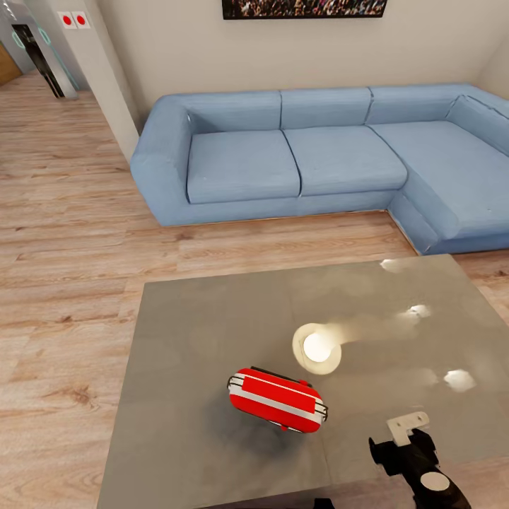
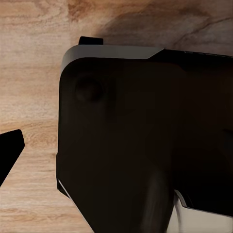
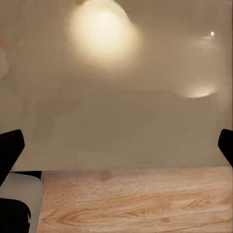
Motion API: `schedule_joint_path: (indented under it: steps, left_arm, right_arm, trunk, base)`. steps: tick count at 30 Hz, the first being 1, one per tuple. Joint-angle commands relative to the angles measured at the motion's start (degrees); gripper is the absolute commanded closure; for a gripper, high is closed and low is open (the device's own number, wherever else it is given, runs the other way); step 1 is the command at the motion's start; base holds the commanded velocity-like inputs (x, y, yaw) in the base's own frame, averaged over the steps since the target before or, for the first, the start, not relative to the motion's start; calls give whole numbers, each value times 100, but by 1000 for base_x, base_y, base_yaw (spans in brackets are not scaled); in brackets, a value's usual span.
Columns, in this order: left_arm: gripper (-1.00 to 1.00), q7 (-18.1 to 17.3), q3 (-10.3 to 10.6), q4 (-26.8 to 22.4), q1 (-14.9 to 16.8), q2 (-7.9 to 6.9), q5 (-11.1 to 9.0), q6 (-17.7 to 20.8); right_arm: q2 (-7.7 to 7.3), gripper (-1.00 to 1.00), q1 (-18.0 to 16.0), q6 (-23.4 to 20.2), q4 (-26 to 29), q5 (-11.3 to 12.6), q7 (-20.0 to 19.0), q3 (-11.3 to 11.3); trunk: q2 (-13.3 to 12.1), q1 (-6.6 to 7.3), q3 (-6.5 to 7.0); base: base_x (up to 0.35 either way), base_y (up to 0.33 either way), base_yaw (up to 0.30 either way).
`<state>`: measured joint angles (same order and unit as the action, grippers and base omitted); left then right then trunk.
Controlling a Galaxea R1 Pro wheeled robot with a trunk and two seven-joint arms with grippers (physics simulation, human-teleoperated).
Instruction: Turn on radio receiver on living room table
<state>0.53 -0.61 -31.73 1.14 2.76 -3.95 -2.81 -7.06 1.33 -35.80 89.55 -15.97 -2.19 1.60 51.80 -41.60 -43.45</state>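
The red radio receiver (image 1: 277, 399), with a silver band and a thin black wire handle, lies on the glossy grey table (image 1: 191, 339), near its front middle. My right gripper (image 1: 401, 442) hovers over the table's front right part, to the right of the radio and apart from it. In the right wrist view this gripper (image 3: 116, 145) is open, its dark fingertips (image 3: 10, 148) far apart over the table top (image 3: 121, 111) and the table's edge, with nothing between them. In the left wrist view my left gripper (image 2: 116, 148) shows one fingertip (image 2: 9, 148) over wood floor, set wide, beside a dark robot body part (image 2: 145, 136).
A blue L-shaped sofa (image 1: 297, 162) stands beyond the table, with a framed crowd photo (image 1: 304, 7) on the wall above it. Light wood floor (image 1: 63, 283) surrounds the table. A bright lamp reflection (image 1: 317, 346) glows on the table top behind the radio. A white pillar (image 1: 92, 63) rises at the back left.
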Motion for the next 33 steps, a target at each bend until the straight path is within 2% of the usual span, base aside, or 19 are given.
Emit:
schedule_joint_path:
  steps: [1,4,6,8,9,12,13,14,17,18,20,23,29,33]
  left_arm:
    - [-100,0,0,0,0,1,0,0]
    - [-100,1,0,0,0,-2,0,0]
    - [-100,2,0,0,0,-2,0,0]
    - [-100,1,0,0,0,-3,0,0]
    - [-100,1,0,0,0,-3,0,0]
    - [-100,0,0,0,0,-3,0,0]
    - [-100,1,0,2,0,-2,0,0]
    - [-100,1,0,3,0,-1,0,0]
    - [-100,1,0,7,0,2,0,0]
    - [-100,1,0,7,0,3,0,0]
    - [-100,0,0,8,0,5,0,0]
    - [-100,0,0,9,0,4,0,0]
    - [-100,0,0,9,0,6,0,0]
    - [-100,7,0,2,0,6,0,0]
  right_arm:
    - [-2,-100,-144,-82,13,0,-13,-14]
    - [-4,-100,-530,-472,27,-1,-121,-37]
    - [-5,-100,-877,-854,32,-2,-376,-50]
    - [-5,-100,-1238,-1208,34,-2,-795,-61]
    - [-5,-100,-1475,-1411,35,-2,-1125,-65]
    - [-5,-100,-1847,-1702,36,-6,-1611,-87]
    - [-2,-100,-2170,-1970,36,-13,-1935,-177]
    - [0,-100,-2353,-2147,36,-15,-2064,-301]
    - [2,-100,-2629,-2420,37,-23,-2222,-711]
    - [2,-100,-2657,-2420,37,-24,-2239,-792]
    - [15,-100,-2744,-2420,37,-27,-2286,-1251]
    - [44,-100,-2767,-2420,37,-28,-2301,-1591]
    - [72,-100,-2781,-2420,37,-28,-2320,-2117]
    - [89,-100,-2918,-2420,37,-28,-2335,-2534]
  trunk:
    - [0,0,0]
    - [0,0,0]
    - [0,0,0]
    - [0,0,0]
    - [0,0,0]
    - [0,0,0]
    - [0,0,0]
    - [0,0,0]
    - [0,0,0]
    - [0,0,0]
    - [0,0,0]
    - [0,0,0]
    - [0,0,0]
    - [0,0,0]
  base:
    - [0,0,0]
    - [0,0,0]
    - [0,0,0]
    - [0,0,0]
    - [0,0,0]
    - [0,0,0]
    - [0,0,0]
    - [0,0,0]
    - [0,0,0]
    - [0,0,0]
    - [0,0,0]
    - [0,0,0]
    - [0,0,0]
    - [0,0,0]
